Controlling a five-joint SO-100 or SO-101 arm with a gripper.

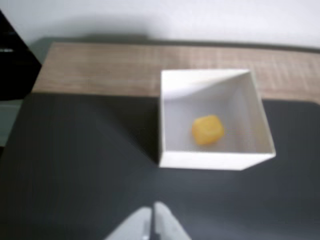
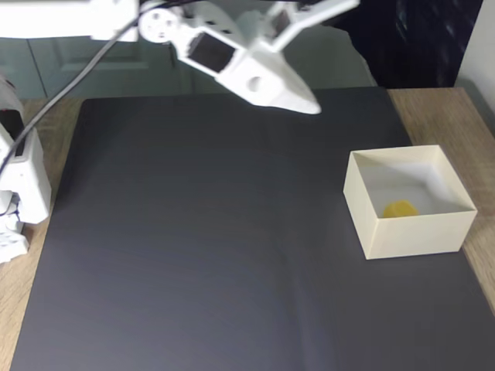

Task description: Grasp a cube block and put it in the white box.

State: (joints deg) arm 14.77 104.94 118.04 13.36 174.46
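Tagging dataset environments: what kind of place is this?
Likely a home or hobby desk setup: wooden tabletop under a dark mat, plain wall behind, white box holding the cube block.

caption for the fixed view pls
Yellow cube inside the white box; closed hand raised over the dark mat.

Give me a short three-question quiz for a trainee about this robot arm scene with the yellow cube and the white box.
1. True or false: the yellow cube lies inside the white box.
2. In the fixed view, the gripper is: A) inside the box, B) above the dark mat, away from the box, C) gripping the cube.
3. Fill in: in the wrist view the gripper's fingers are ____.

Key: 1 true; 2 B; 3 shut, holding nothing.
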